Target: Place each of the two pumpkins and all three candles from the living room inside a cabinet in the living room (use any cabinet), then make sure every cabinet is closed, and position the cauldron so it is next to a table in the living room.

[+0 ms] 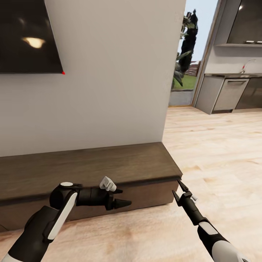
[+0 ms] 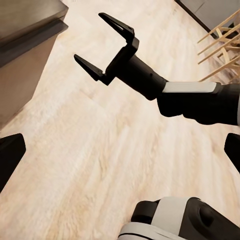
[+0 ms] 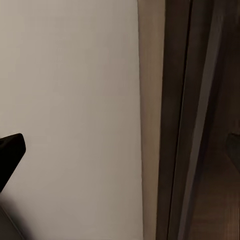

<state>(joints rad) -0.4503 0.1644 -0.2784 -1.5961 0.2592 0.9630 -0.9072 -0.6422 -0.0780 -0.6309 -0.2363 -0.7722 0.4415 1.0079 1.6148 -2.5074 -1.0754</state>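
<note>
Low down, the left gripper [image 1: 122,198] points sideways along the cabinet [image 1: 109,163] front, fingers apart, empty. Right gripper [image 1: 179,189] (fingers spread, empty) reaches fwd by the cabinet's end corner. No readable writing.

We find no readable text, labels, brands, numbers or signs anywhere; the dark screen [image 1: 29,36] on the wall and the cabinet [image 1: 87,171] carry none.

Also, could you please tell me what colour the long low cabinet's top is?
Dark brown wood cabinet top, clearest in the head view.
</note>
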